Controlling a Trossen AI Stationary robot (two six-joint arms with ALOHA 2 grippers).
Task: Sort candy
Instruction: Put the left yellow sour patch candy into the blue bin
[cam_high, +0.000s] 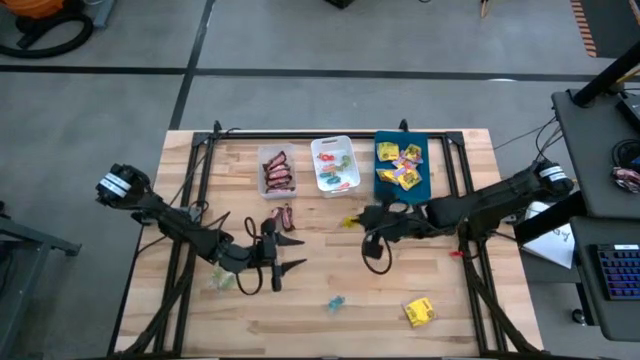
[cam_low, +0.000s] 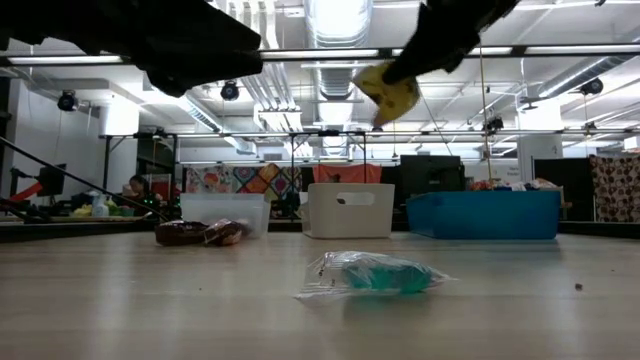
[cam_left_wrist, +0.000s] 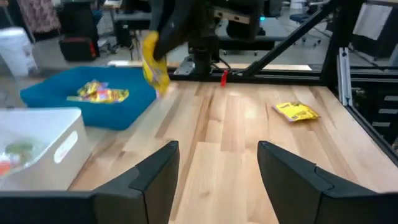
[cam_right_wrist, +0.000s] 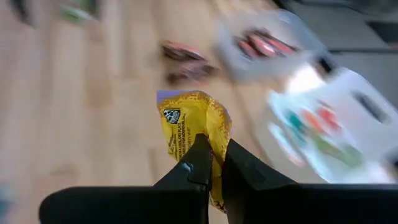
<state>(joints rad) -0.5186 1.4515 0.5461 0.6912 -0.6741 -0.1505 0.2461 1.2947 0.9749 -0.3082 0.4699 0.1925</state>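
The right end effector (cam_right_wrist: 211, 163) is pinched shut on a yellow packet (cam_right_wrist: 193, 127) and holds it above the wooden tabletop (cam_high: 330, 275), just off the near left corner of the blue tray (cam_high: 401, 162). In the right wrist view the packet stands up from the fingertips, its long axis in line with the fingers and its printed face toward the camera; in the low view it hangs tilted under the end effector.

The left end effector (cam_high: 290, 252) sits at about 9 o'clock from the tabletop's middle, its fingers spread wide with nothing between them, pointing toward 3 o'clock.

Two dark red-brown bars (cam_high: 284, 216) lie on the wood just near of the clear tray (cam_high: 277, 171), which holds more bars with their long axes running 9 to 3. The white tray (cam_high: 335, 164) holds small teal, green and red pieces, and the blue tray holds yellow packets.

A teal piece (cam_high: 335, 302) lies at about 6 o'clock, and a second yellow packet (cam_high: 419, 312) lies flat at about 5 o'clock. A green piece (cam_high: 221, 281) lies beside the left arm.
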